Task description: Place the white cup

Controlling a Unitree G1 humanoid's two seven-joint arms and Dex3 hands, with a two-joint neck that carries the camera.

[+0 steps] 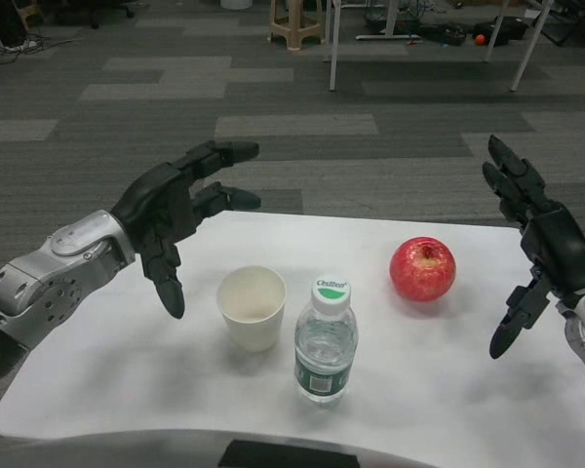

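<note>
The white cup [252,307] stands upright on the desk [448,390], left of centre, with a clear water bottle [326,341] just beside it on its right and slightly nearer the camera. A red apple [423,268] lies further right, well apart from both.

The left hand [171,219] is held above the desk to the left of the cup, fingers spread and nothing gripped; one finger points down toward the desk near the cup's left side without touching it. The right hand [536,249] is raised at the desk's right edge, likewise spread wide and empty.

The cup appears already set down, so the main risk is judged to lie in the withdrawal or any further reach. The downward finger could catch the rim if the left hand is swept to the right, and the cup, probably light and empty, would be tipped easily. Were it pushed sideways, the bottle would be struck next, and its narrow, tall form could be toppled and rolled toward the near edge.

The cup's interior is seen only in part, so whether it is truly empty cannot be confirmed. The right forearm is cut off by the frame, and the desk's near edge is hidden.
</note>
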